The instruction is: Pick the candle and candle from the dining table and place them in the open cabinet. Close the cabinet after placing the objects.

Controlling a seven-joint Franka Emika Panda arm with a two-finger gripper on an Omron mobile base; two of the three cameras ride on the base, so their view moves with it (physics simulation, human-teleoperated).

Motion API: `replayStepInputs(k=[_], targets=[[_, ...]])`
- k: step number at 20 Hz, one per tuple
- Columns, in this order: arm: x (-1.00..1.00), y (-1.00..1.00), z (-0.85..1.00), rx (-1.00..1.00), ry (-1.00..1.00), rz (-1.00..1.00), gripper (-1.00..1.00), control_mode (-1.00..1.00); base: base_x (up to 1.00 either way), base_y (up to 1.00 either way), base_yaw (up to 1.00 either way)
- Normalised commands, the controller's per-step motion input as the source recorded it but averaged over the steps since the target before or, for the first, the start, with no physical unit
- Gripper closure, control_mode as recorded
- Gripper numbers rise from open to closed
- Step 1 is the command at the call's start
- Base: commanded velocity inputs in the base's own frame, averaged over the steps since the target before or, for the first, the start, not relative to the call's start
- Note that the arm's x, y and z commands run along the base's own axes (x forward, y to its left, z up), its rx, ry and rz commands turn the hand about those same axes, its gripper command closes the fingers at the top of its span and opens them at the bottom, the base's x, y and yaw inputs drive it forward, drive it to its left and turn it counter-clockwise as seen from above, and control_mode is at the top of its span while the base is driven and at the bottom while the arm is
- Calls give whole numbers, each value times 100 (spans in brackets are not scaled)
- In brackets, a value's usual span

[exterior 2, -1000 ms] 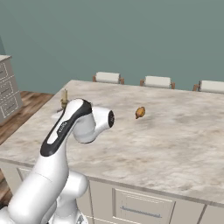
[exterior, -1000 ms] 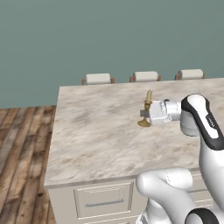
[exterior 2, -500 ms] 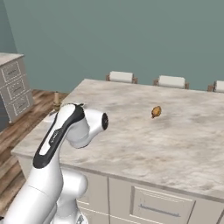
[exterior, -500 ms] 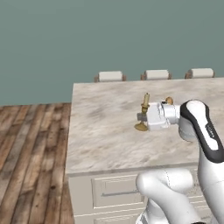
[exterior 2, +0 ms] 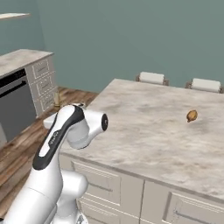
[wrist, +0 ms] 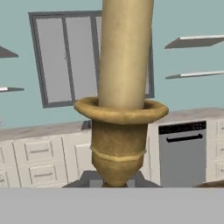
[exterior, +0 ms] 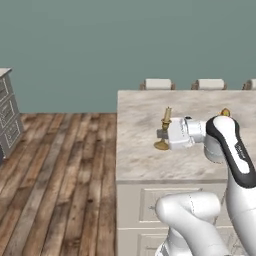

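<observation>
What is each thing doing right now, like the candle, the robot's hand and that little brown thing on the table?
tan candle: upright on its brass holder, clamped in the gripper.
gripper: shut on the tan candle's stem.
small brown oval thing: lying on the table, untouched, well away from the gripper.
dining table: drawer fronts shut.
chairs: pushed in at the table's far side.
dishwasher: door shut.

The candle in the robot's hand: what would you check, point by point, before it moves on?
1. Hand shut on the tan taper candle: ok.
2. Candle upright in its brass holder: ok.
3. Holder base lifted off the dining table: cannot tell.
4. Open cabinet in sight: not ok.
5. Small brown oval thing away from the hand: ok.
</observation>
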Motion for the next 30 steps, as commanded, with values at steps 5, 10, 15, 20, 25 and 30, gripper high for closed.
replayStepInputs(k=[5,10,15,20,25,30], targets=[[0,0,0,0,0,0,100,100,-20,65,32],[0,0,0,0,0,0,100,100,-16,67,35],[0,0,0,0,0,0,100,100,-12,62,35],[0,0,0,0,0,0,100,100,-11,68,37],[0,0,0,0,0,0,100,100,-8,48,40],[0,0,0,0,0,0,100,100,-17,50,40]])
